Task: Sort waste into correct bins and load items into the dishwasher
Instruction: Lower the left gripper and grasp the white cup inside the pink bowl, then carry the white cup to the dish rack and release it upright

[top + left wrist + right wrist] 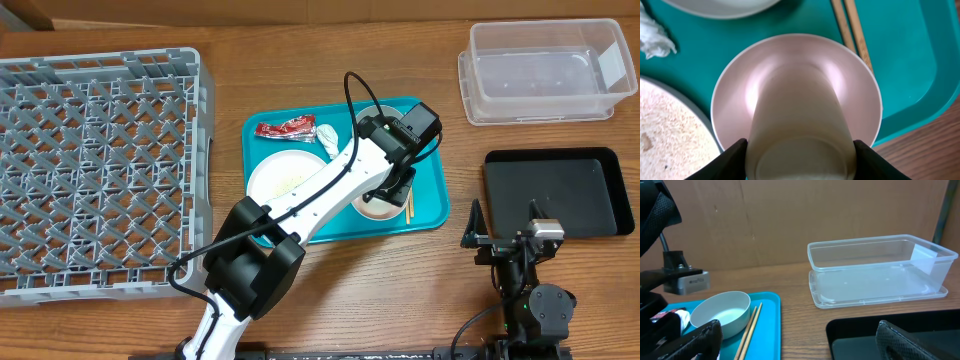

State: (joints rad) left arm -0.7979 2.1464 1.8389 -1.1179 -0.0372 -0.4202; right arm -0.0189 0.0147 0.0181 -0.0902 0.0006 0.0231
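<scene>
My left gripper is shut on the small white cup, which stands inside the pink bowl on the teal tray. From overhead the left gripper covers the cup and most of the pink bowl. The white plate with rice scraps, the red wrapper and the tissue wad lie on the tray's left half. The grey-blue bowl sits at the tray's back. The clear tub and black tray are to the right. My right gripper is open and empty beside the black tray.
The grey dish rack fills the table's left side. Wooden chopsticks lie along the teal tray's right edge next to the pink bowl. My left arm stretches across the tray from the front.
</scene>
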